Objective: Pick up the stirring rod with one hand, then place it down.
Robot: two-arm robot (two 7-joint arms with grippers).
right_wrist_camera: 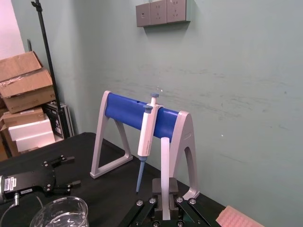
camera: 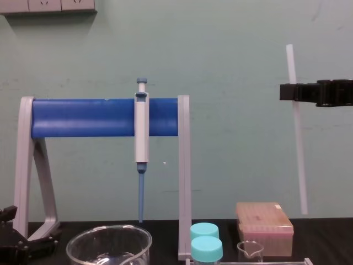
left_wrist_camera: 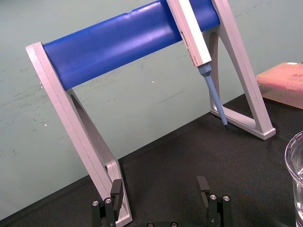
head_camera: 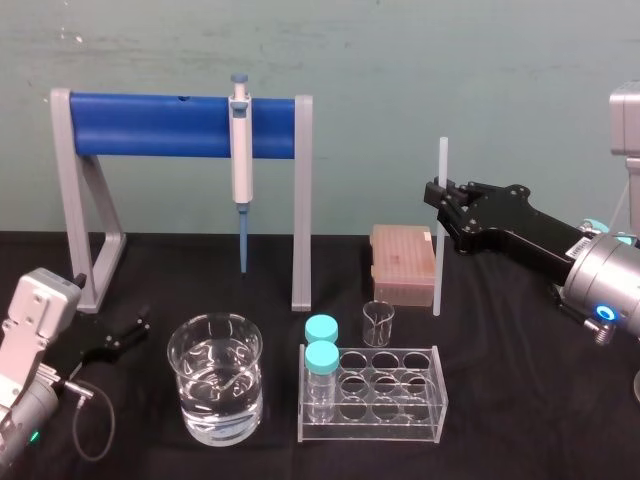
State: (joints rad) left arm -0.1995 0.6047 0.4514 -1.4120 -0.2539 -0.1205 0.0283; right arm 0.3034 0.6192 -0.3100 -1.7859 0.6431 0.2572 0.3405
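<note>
A wide clear glass beaker of water (head_camera: 215,378) and a clear plastic tube rack (head_camera: 370,432) stand at the front of the black-covered table (head_camera: 520,400). Two small vials with teal caps (head_camera: 321,345) sit in the rack's left-hand holes. Just behind the rack are a small empty glass beaker (head_camera: 378,323) and a pinkish translucent tip box (head_camera: 403,262). To the right, the black, blocky right gripper (head_camera: 437,206) reaches in at mid-height with its jaws clamped on the long, thin, whitish translucent stirring rod (head_camera: 438,270). It grips the rod in the upper part. The rod is close to upright. From the chest camera it leans slightly (camera: 297,143), and its lower end hangs clear of the table, just beside the tip box's right end. The right wrist camera shows the rod (right_wrist_camera: 164,165) rising from between the pinched fingers (right_wrist_camera: 158,201). At the back left stands a grey A-frame stand with a thick blue crossbar (head_camera: 160,125). A grey-and-blue pipette (head_camera: 241,150) hangs from the bar near its right leg, tapered blue tip pointing down. The black left gripper (head_camera: 130,332) rests low at the table's left edge, near the foot of the stand's left leg. Its jaws are spread apart with nothing between them, as the left wrist camera shows (left_wrist_camera: 159,187).
</note>
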